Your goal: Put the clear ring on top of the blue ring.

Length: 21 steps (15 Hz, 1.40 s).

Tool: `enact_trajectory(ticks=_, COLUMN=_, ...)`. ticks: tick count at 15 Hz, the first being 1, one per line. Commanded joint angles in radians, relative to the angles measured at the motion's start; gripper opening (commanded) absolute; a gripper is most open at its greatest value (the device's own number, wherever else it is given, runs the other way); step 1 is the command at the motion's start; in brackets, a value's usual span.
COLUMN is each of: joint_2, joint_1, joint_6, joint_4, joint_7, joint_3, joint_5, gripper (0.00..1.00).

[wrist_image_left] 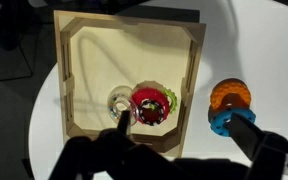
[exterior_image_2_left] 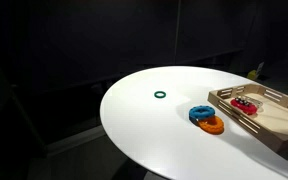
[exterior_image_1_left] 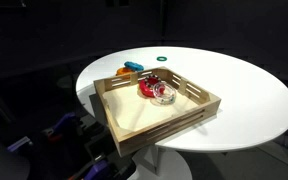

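Darkness is filling the room around a round white table [exterior_image_1_left: 244, 90], and little else is showing in the background. A shallow wooden tray [wrist_image_left: 59, 70] is sitting at the edge of the table, with slatted walls on all sides. The arm [exterior_image_1_left: 79, 140] is sitting as a dim shape at the near left edge in an exterior view.

In the wrist view the end effector [wrist_image_left: 182, 128] is hanging over the tray's near wall. Its fingers appear spread wide and are gripping nothing. One tip is reaching toward the clear ring [wrist_image_left: 119, 103].

That ring is lying flat inside the tray, near the near wall, touching the red ring [wrist_image_left: 152, 103] on its right. The blue ring [wrist_image_left: 222, 122] is lying outside the tray on the bare table to the right. It is overlapping the orange ring [wrist_image_left: 230, 95] just beyond it, and the blue one is uppermost. A small green ring [exterior_image_2_left: 161, 96] is lying alone, well apart from the others.

Several things are threatening the next move:
- A finger closing on the clear ring is likely to catch the red ring too, because the two are touching.
- The glassy plastic is probably slippery and could squirt out of a shallow pinch.
- A low carry could clip the tray's right wall.
- The blue ring may be resting unevenly against the orange one, so a ring dropped on it could slide off.
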Motion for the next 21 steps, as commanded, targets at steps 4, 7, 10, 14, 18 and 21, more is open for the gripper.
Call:
enact_trajectory(ticks=4, joint_2=0.0, joint_1=0.005, joint_6=-0.002, joint_4=0.002, joint_7=0.002, joint_3=-0.005, joint_5=-0.003, gripper=1.0)
enact_trajectory(ticks=7, joint_2=0.032, joint_1=-0.006, joint_6=0.01, joint_4=0.025, joint_7=0.005, joint_3=-0.006, joint_5=-0.019, gripper=1.0)
enact_trajectory(ticks=10, joint_2=0.067, joint_1=-0.015, joint_6=0.042, joint_4=0.032, joint_7=0.0, joint_3=-0.014, joint_5=-0.031, gripper=1.0)
enact_trajectory(ticks=14, joint_2=0.12, joint_1=-0.036, joint_6=0.117, joint_4=0.014, joint_7=-0.006, joint_3=-0.033, joint_5=-0.074, gripper=1.0)
enact_trajectory(ticks=18, joint_2=0.182, joint_1=-0.064, joint_6=0.241, joint_4=-0.013, joint_7=0.005, joint_3=-0.054, joint_5=-0.132, gripper=1.0)
enact_trajectory(ticks=21, joint_2=0.234, joint_1=-0.087, joint_6=0.36, joint_4=-0.042, joint_7=0.024, joint_3=-0.063, joint_5=-0.18, gripper=1.0)
